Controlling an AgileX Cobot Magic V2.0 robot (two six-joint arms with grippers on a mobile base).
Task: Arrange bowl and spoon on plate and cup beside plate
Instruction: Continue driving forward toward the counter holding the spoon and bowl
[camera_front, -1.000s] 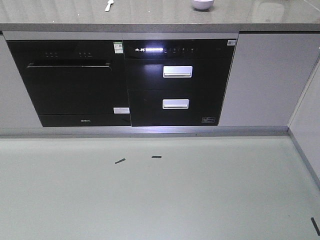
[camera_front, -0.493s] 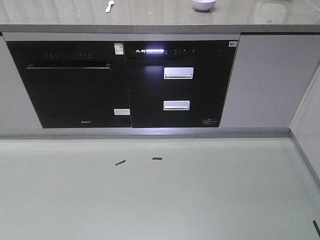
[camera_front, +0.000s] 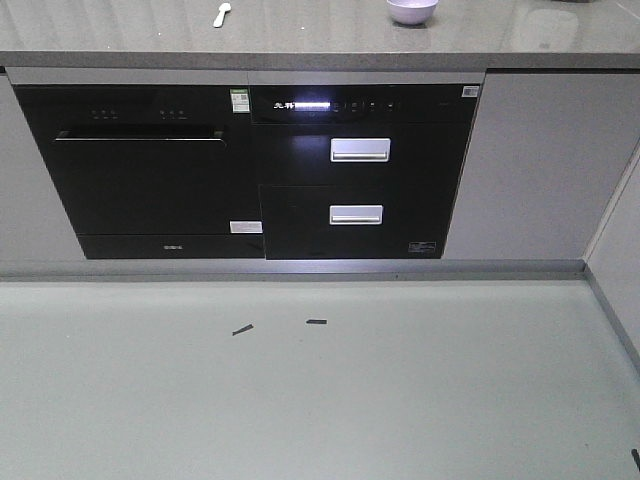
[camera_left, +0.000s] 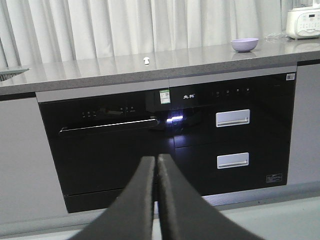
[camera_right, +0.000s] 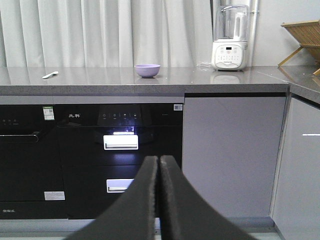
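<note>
Up above and beyond runs the grey stone countertop (camera_right: 225, 82). On it, the small lavender plastic bowl (camera_right: 147, 70) sits nearly dead ahead of the right gripper (camera_right: 159, 159). The short pale plastic spoon (camera_left: 146, 60) lies ahead of the left gripper (camera_left: 156, 159), almost end-on. Both pairs of fingers are pressed together.

The front view's top edge clips the bowl (camera_front: 412, 12).
</note>
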